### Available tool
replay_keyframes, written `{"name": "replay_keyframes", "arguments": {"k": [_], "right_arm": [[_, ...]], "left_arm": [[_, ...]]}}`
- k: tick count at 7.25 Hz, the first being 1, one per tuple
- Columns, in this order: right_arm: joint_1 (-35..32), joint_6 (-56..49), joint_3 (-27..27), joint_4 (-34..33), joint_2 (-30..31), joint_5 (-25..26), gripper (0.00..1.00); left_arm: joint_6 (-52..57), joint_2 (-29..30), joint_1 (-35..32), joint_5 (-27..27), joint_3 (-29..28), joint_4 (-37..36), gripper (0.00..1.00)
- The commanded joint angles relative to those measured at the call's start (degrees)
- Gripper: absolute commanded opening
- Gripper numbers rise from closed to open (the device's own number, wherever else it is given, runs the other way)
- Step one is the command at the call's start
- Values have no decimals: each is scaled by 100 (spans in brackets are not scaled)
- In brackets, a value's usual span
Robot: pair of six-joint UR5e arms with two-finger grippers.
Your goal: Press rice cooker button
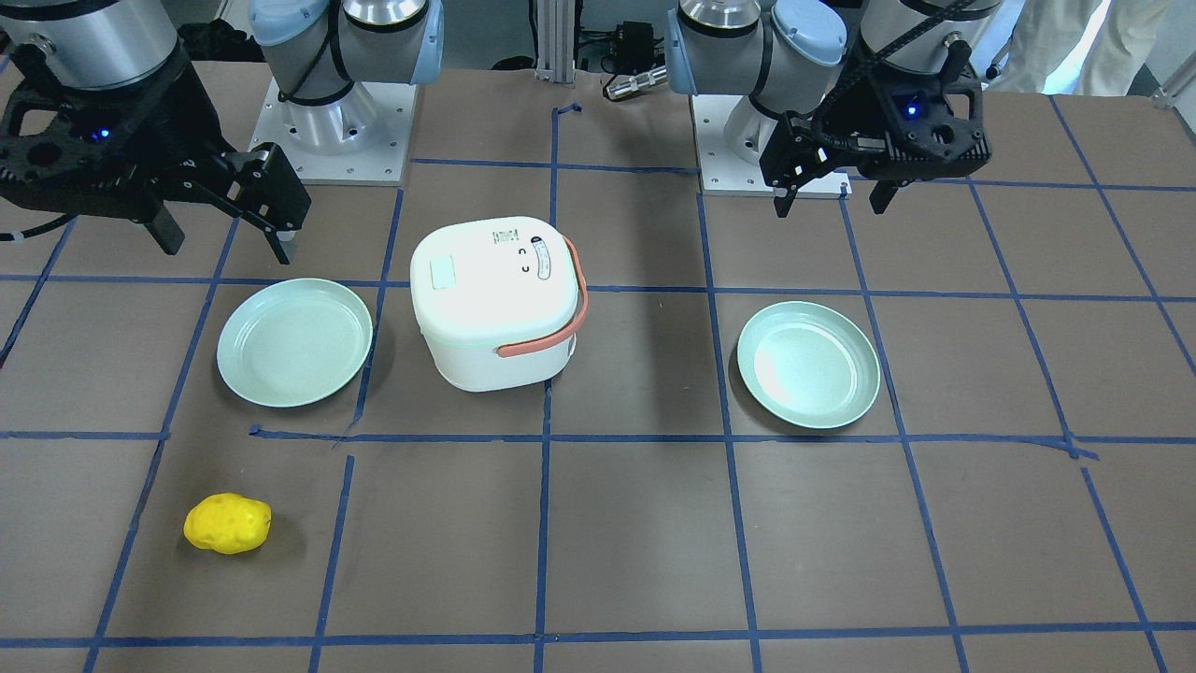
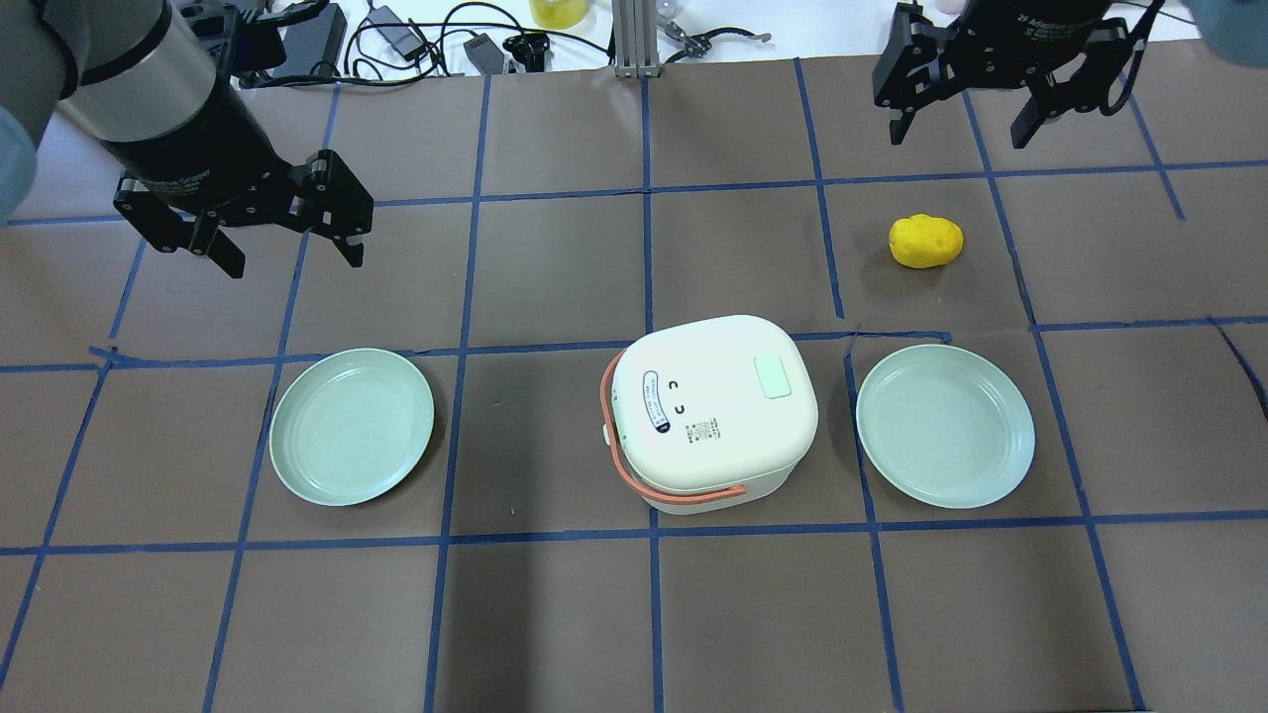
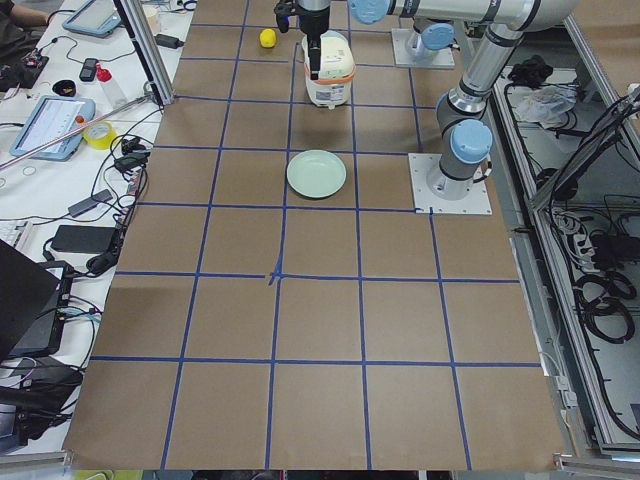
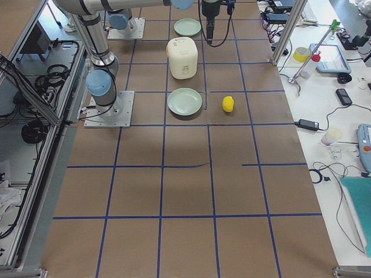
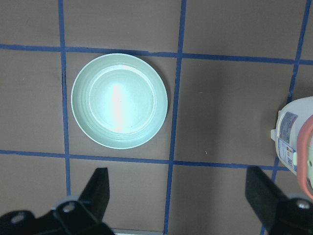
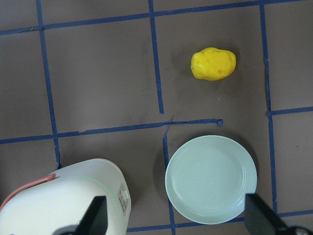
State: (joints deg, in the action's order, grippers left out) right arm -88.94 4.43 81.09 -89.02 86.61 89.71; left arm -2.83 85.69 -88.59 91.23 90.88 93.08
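Two robot arms hang over a taped brown table (image 2: 555, 614), a rice cooker between them and its button not yet pressed. At left, the left gripper (image 2: 295, 259) hovers with fingers spread wide and nothing between them, well apart from the cooker. The white rice cooker (image 2: 713, 406) stands mid-table with its lid down. Its orange handle (image 2: 693, 492) is folded around its left and near sides, and a pale green square (image 2: 773, 376), most likely the button, sits on the right half of the lid. At far right, the right gripper (image 2: 957, 129) hangs equally splayed and empty, beyond a yellow potato-like lump (image 2: 925, 241).

To a bystander the risks look plain. An arm coming from the left would have to reach across the lid, and could catch a finger on the handle. Fingers left spread could straddle the small square and land on bare lid instead. The cooker appears to stand loose, so a slanted or off-centre push could rock it or slide it toward the plate just beside it on the right.

The left plate (image 2: 352, 426) is empty. The cooker is closed, its contents hidden. The right plate (image 2: 944, 426) is empty too, and the yellow lump lies on the bare table, in neither
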Motion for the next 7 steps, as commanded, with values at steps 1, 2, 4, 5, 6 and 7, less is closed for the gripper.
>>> {"name": "replay_keyframes", "arguments": {"k": [1,2,4,5,6,7], "right_arm": [[-1,5,4,16,-13,12,100],[-1,5,47,-2,-13,12,100],[-1,6,74,-19,-13,12,100],[8,5,74,7,4,29,100],[-9,5,74,-10,5,3,100],[8,-3,74,-2,13,21,100]], "left_arm": [[2,0,0,0,0,0,100],[2,0,0,0,0,0,100],[2,0,0,0,0,0,100],[2,0,0,0,0,0,100],[2,0,0,0,0,0,100],[-7,0,0,0,0,0,100]]}}
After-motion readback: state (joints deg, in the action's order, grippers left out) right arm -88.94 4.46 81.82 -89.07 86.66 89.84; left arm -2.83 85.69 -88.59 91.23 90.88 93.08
